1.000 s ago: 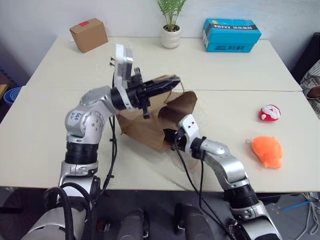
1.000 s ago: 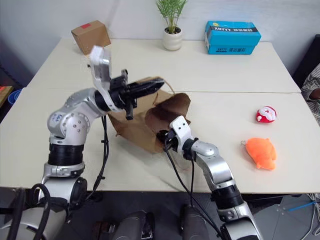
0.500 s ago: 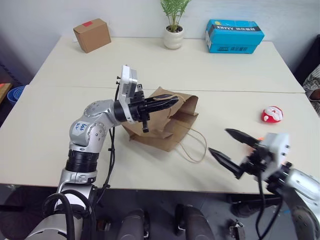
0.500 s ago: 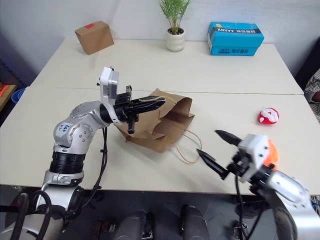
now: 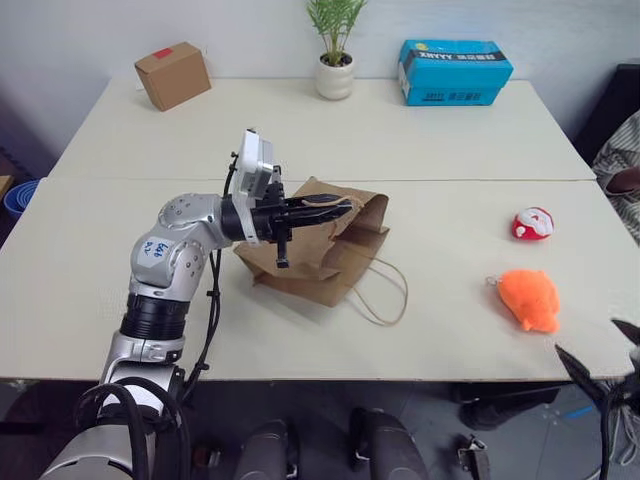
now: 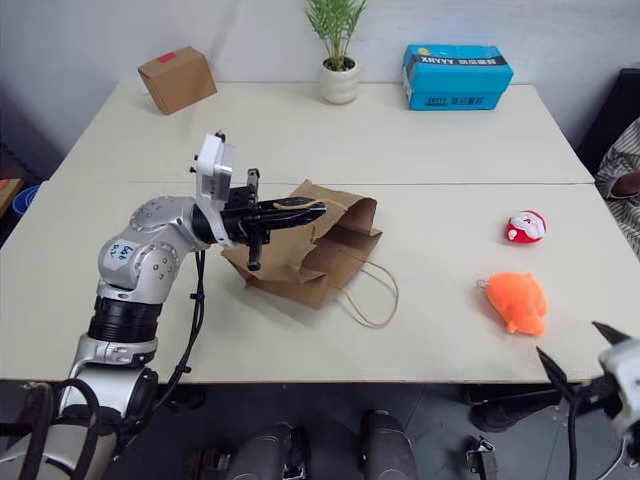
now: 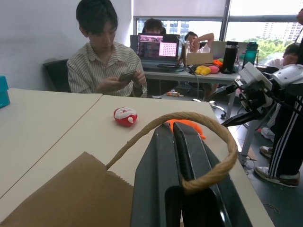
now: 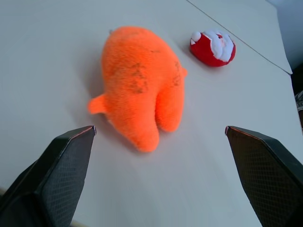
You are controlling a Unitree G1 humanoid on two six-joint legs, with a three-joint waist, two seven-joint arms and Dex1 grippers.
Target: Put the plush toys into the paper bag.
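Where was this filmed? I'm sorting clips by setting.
Probably an office or lab: a person sits beside desks with a laptop, and the pale tables hold a potted plant.

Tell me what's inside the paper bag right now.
Nothing can be seen in the paper bag; its inside is hidden by the folded paper. Both plush toys, the orange one and the red-and-white one, lie out on the table.

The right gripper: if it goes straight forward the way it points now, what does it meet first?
Most likely the orange plush toy, lying on the table just ahead of the open right gripper. The red-and-white toy lies further behind it.
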